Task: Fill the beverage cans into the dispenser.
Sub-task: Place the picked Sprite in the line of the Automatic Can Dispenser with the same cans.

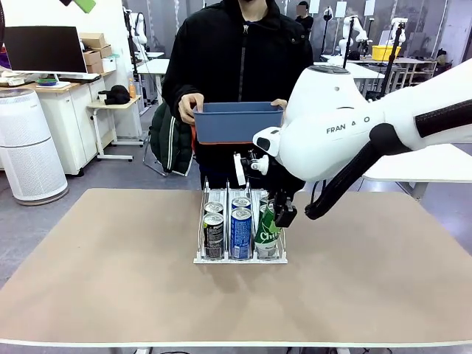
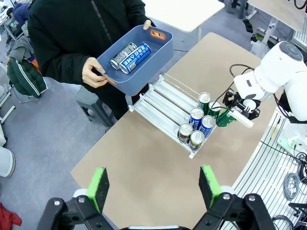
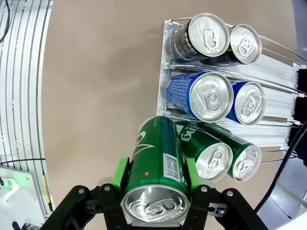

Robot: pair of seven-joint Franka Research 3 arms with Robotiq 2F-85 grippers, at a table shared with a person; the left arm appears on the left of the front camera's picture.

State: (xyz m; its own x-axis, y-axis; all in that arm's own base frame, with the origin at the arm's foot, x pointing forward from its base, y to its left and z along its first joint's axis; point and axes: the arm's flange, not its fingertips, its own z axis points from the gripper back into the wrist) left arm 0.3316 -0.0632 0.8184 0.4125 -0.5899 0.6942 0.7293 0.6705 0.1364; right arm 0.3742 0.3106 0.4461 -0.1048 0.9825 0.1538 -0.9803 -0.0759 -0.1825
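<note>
Green can (image 3: 160, 143) — clamped in right tool (image 3: 156, 173), tilted beside dispenser's (image 1: 221, 259) near end | left tool (image 2: 153, 186): jaws apart | advice: stand it upright inside the green lane (image 3: 276, 136) before release.

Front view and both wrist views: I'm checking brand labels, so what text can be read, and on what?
"FRAN", then "A" and "O", gaps washed out: right arm.
"Chil", rest cut off: green can in the right end effector.
Small print by its barcode, right wrist view: too small.
Print on the cans in the blue bin: blurred.
</note>
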